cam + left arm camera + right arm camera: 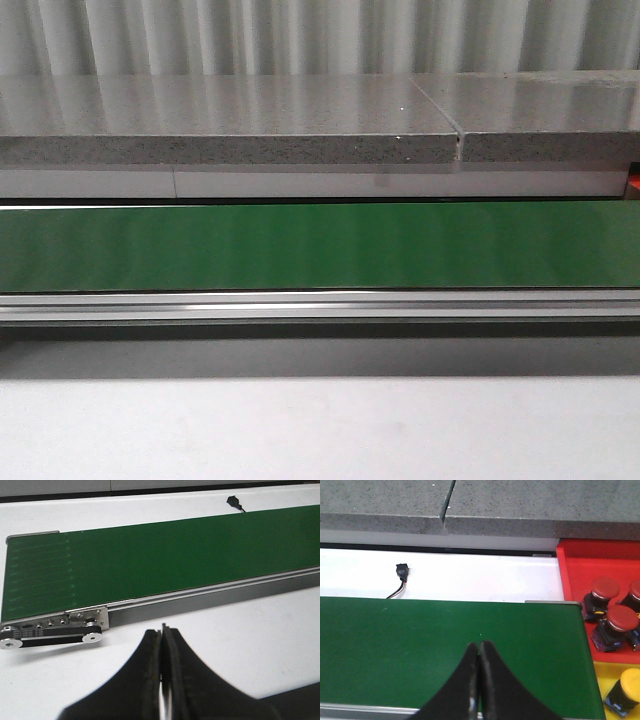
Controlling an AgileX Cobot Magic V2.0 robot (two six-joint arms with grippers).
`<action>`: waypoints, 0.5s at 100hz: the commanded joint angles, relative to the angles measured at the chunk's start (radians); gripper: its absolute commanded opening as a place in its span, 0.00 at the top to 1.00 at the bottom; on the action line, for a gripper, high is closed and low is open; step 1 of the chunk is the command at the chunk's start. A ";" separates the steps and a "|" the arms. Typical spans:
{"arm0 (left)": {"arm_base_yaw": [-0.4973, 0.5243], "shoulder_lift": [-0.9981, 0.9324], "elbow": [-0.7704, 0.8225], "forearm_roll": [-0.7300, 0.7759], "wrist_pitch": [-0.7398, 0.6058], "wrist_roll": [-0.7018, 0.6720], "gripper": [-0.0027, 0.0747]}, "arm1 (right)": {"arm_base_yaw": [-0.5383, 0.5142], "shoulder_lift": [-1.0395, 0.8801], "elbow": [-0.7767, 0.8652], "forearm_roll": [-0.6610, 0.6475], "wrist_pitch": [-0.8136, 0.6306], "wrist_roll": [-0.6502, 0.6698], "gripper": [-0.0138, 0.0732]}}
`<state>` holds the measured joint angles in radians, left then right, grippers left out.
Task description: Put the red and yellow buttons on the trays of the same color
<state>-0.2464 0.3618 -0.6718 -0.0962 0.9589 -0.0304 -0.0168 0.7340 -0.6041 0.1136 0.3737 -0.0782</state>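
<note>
In the right wrist view a red tray (575, 565) holds three red buttons, one of them in the middle (621, 620), and a yellow tray (604, 675) beside it holds a yellow button (629, 685). Both trays sit just past the end of the green conveyor belt (445, 650). My right gripper (479, 646) is shut with nothing in it, hovering over the belt. My left gripper (162, 629) is shut and empty over the white table, near the belt's other end (50, 630). The belt (320, 245) carries no buttons in the front view, where neither gripper shows.
A grey stone ledge (230, 135) runs behind the belt. A small black connector with a wire (401, 572) lies on the white surface behind the belt. The belt's metal side rail (320, 305) and a pulley (92, 637) border the near table.
</note>
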 commanded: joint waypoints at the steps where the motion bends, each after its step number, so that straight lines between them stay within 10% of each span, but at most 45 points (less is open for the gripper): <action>1: -0.009 0.008 -0.023 -0.015 -0.064 0.000 0.99 | 0.000 -0.053 0.031 0.008 -0.128 -0.011 0.92; 50: -0.009 0.008 -0.023 -0.015 -0.064 0.000 0.99 | 0.000 -0.339 0.400 0.009 -0.476 -0.006 0.92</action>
<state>-0.2464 0.3618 -0.6718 -0.0962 0.9589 -0.0304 -0.0168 0.4232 -0.2260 0.1173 0.0555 -0.0782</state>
